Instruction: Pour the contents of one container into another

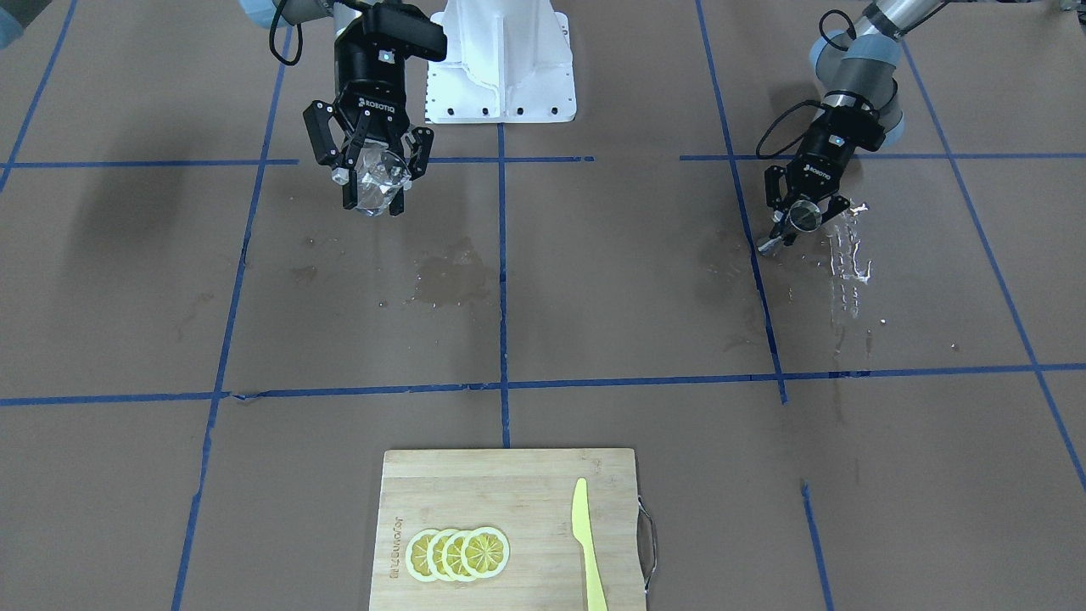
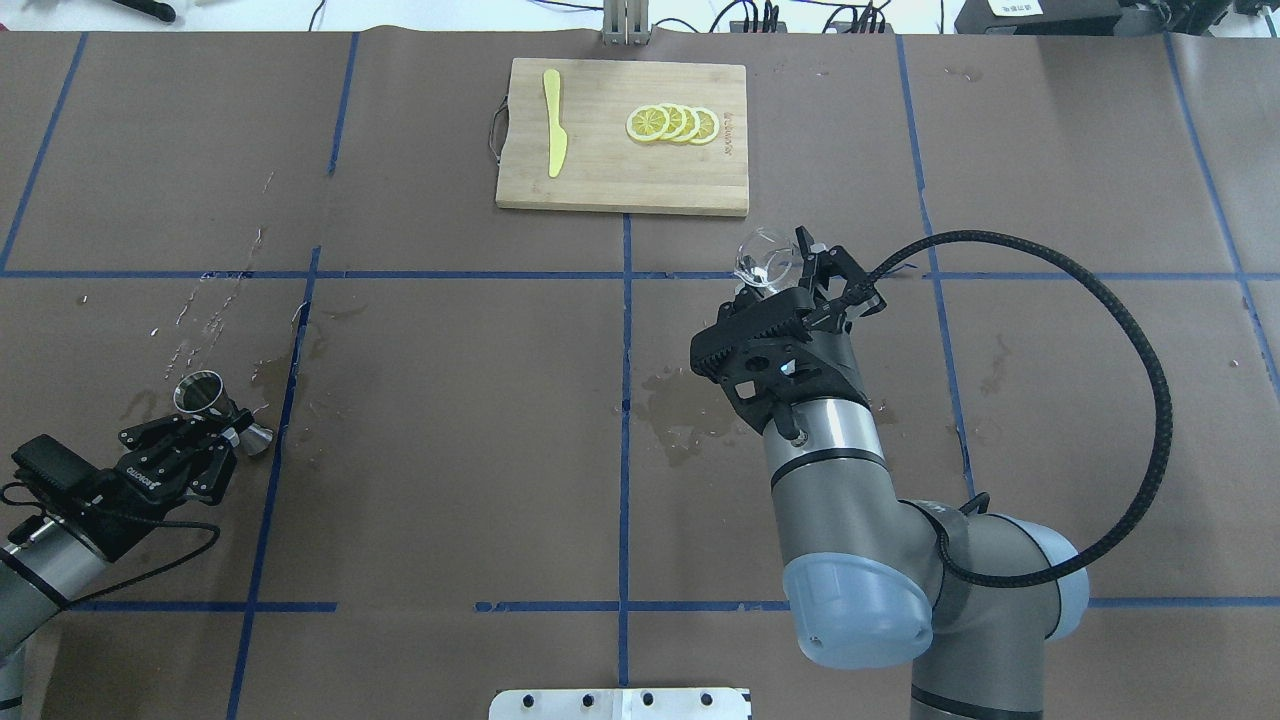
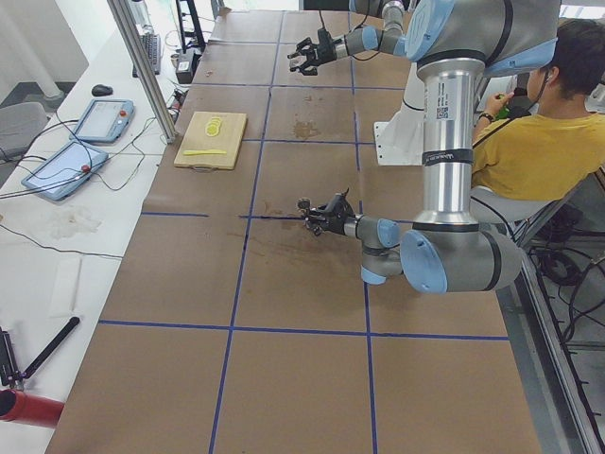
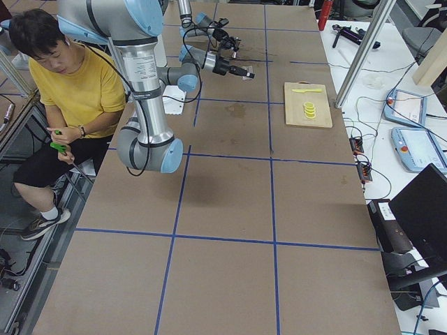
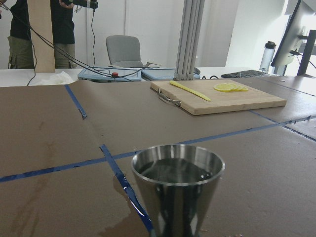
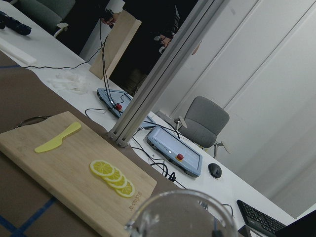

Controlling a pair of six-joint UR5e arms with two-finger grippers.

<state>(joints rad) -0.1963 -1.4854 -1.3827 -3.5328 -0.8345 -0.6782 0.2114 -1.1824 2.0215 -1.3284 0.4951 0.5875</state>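
The left claw (image 2: 226, 431) sits low over the desk (image 2: 450, 400) near its left end. Its fingers pinch a steel jigger (image 2: 200, 391) at the narrow waist, just left of a blue tape line. The left wrist view shows the jigger's round mouth facing up with a dark inside. I cannot tell whether its lower end touches the desk. Thin wet streaks (image 2: 215, 300) run from the jigger toward the far edge, so that stretch of brown paper is slick. The right claw (image 1: 372, 201) is raised clear of the desk on the other side of the centre tape line, well apart from the left one. Its fingers close on a clear glass (image 1: 379, 172), whose open rim shows in the overhead view beyond the claw. A broad strip of desk lies between the two claws. It is bare except for a dried-looking puddle stain (image 2: 680, 410) beside the centre line, between the glass and the robot's side. A bamboo cutting board (image 2: 600, 185) lies square at the middle of the far edge, its wire handle toward the robot's left. On the board a yellow knife (image 2: 554, 135) lies on the handle side, and a row of overlapping lemon slices (image 2: 673, 123) sits on the other side, apart from the knife. The glass is near the board's right corner but above and short of it. The right arm's black cable (image 2: 1150, 420) loops wide over the right half of the desk. The white base plate (image 2: 620, 703) sits at the near edge, in line with the centre tape.
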